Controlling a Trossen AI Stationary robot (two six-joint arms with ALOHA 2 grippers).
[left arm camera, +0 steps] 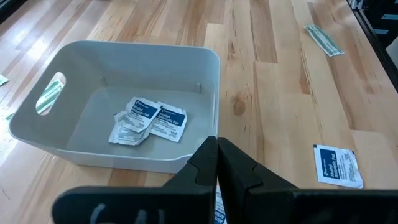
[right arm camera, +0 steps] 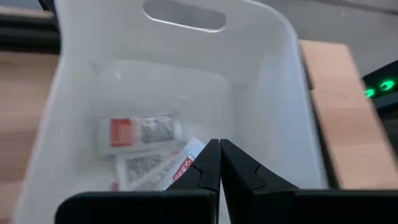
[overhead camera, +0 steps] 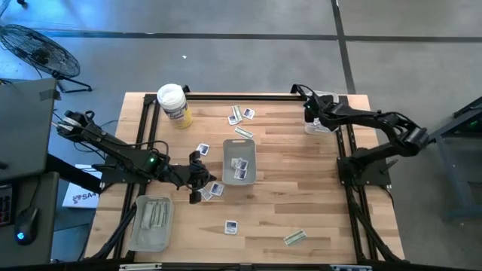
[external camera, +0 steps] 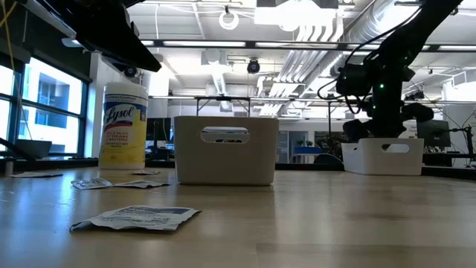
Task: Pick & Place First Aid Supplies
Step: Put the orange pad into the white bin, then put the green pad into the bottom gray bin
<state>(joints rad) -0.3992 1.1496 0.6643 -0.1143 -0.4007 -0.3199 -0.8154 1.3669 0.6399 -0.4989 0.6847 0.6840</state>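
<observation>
Three crinkled flat packets (left arm camera: 148, 120) in smooth rounded-rectangle tray (left arm camera: 205, 59).

White packets (overhead camera: 239, 168) in tray (overhead camera: 239, 147), green strips (overhead camera: 294, 237) scattered flat

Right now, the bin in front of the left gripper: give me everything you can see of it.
The centre bin is a pale grey, smooth plastic-looking rectangular tub with rounded corners and an oval handle slot in one end wall. It stands upright and open-topped on the wooden table, mid-table in the high view. Inside lie several squarish white packets with blue print, overlapping on its floor. The left gripper, shut, is just outside its near wall; contact cannot be told.
</observation>
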